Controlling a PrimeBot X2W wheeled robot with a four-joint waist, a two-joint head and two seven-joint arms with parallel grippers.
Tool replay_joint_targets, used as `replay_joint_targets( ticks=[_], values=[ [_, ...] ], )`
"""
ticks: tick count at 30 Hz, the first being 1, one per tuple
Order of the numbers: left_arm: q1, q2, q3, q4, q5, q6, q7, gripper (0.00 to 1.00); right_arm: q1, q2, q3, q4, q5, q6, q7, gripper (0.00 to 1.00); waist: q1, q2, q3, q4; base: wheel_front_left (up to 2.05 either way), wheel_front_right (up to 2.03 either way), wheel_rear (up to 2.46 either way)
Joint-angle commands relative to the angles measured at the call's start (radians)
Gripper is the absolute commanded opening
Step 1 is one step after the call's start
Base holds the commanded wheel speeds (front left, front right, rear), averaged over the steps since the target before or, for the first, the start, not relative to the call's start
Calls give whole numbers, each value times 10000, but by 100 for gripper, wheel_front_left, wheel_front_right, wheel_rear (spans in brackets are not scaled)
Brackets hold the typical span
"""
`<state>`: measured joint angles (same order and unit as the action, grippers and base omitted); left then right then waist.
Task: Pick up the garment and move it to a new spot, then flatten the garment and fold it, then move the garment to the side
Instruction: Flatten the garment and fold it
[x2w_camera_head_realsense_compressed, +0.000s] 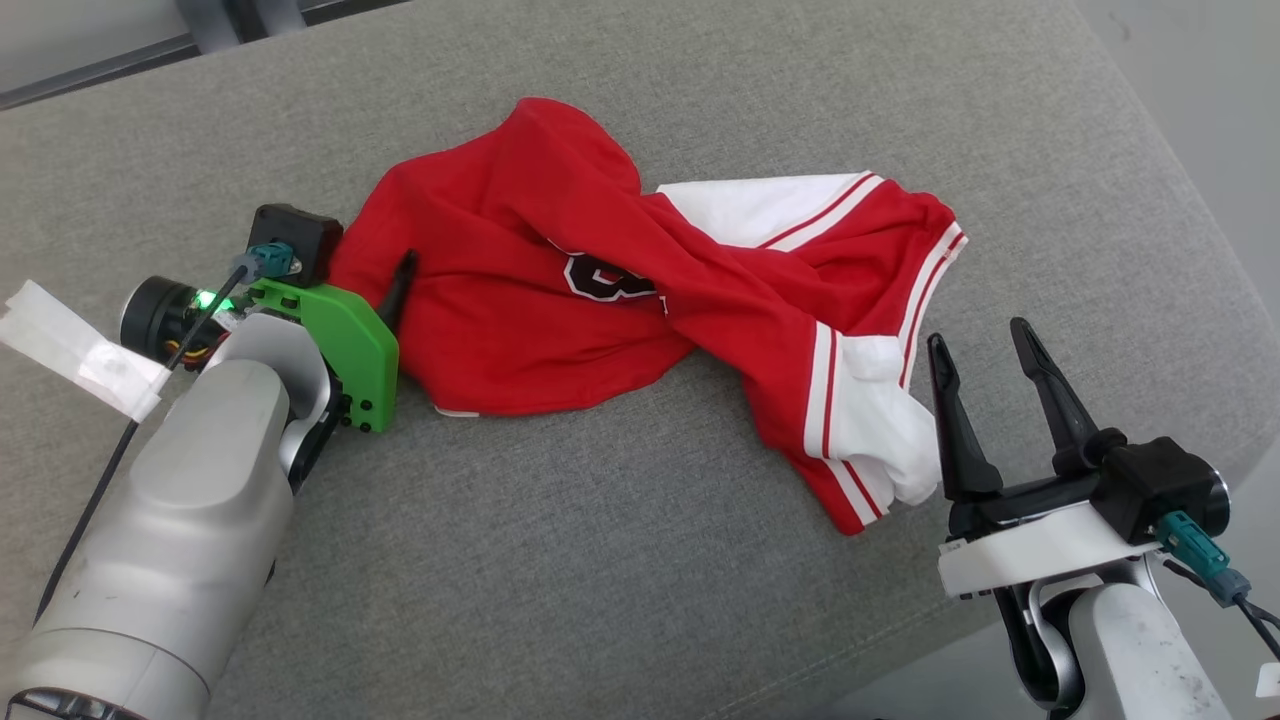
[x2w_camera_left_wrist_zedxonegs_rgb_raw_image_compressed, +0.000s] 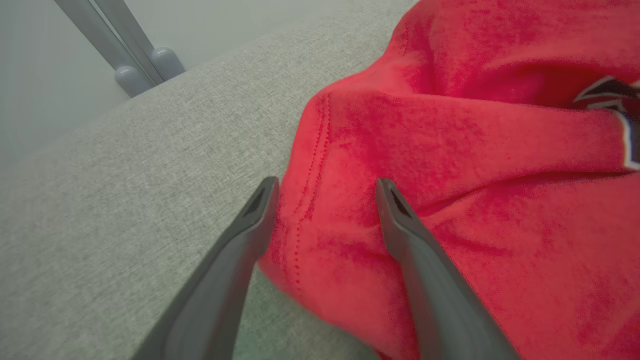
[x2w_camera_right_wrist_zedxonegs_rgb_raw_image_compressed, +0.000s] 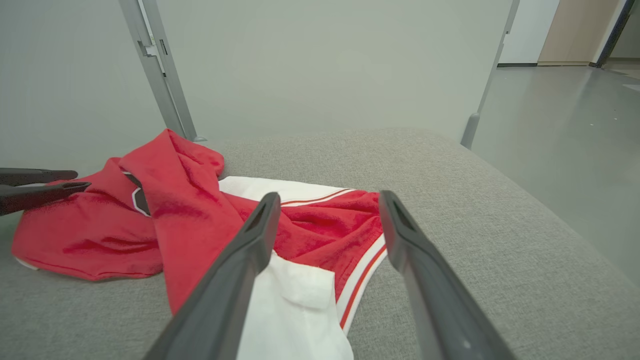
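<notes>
The grey cushion (x2w_camera_head_realsense_compressed: 640, 600) is the only thing here that bears anything. It carries the garment (x2w_camera_head_realsense_compressed: 560, 330), and nothing else serves as a container.

The garment is red with white striped trim. It lies crumpled and twisted across the middle of the cushion, from the left side to the near right. One fold is thrown over the printed chest mark, and a white part is bunched at the near right end. It is still in a heap, so I judge that the first step, the pick-up, is not yet done.

The left gripper (x2w_camera_left_wrist_zedxonegs_rgb_raw_image_compressed: 326, 185) sits low at the garment's left edge with its claw released. The jaws straddle the stitched hem, one finger on the cushion side and the other over red cloth. That placement looks meant to pinch the hem once the jaws close.

The right gripper (x2w_camera_head_realsense_compressed: 978, 335) is at the near right with its claw also released, holding nothing. It stands just beside the white bunched end and points far along the cloth. It seems set to stay open beside that end, while the left gripper alone closes on the cloth.
</notes>
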<state>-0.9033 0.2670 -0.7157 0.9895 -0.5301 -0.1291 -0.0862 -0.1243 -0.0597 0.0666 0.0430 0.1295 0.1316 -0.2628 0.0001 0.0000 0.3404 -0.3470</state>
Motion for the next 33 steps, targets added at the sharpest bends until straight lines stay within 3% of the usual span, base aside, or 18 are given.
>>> replay_joint_targets(
  ticks=[1,4,5,6,7,15,21,24,33],
  values=[
    [-182,34,-56,195,-232,-23,52,100,-80,24,-4,-52,2,-18,-29,100,-1,0,167,-158,0,0,0],
    [-153,-42,-342,626,-509,-23,256,100,-45,36,-47,-39,-31,-18,-29,100,-1,0,173,-159,0,0,0],
    [-147,-47,-431,723,-567,-23,277,90,-26,41,-66,-31,-45,-18,-29,100,-1,0,160,-148,0,0,0],
    [-147,-97,-614,830,-706,-23,238,13,27,49,-89,-22,-70,-18,-29,100,-1,0,110,-95,0,0,0],
    [-165,-121,-707,850,-727,-23,145,0,44,52,-101,-33,-77,-18,-29,100,-1,0,68,-45,0,0,0],
    [-425,-404,-874,781,-1064,-23,-1338,0,282,-53,-172,-66,-168,-18,-29,100,-1,0,-490,759,0,0,0],
    [199,-291,-415,477,-1277,73,-1786,0,600,-203,-197,-1,-185,-18,-29,100,-1,0,-1024,1592,0,0,0],
    [751,-51,151,-370,-1263,379,-1796,0,694,-272,-205,16,-177,-18,-29,100,-1,0,-1206,1957,0,0,0],
    [4445,330,2036,-3012,-928,1269,-1793,0,1069,-325,-194,142,-171,-18,-29,100,-1,0,-1690,2627,0,0,0]
  ],
)
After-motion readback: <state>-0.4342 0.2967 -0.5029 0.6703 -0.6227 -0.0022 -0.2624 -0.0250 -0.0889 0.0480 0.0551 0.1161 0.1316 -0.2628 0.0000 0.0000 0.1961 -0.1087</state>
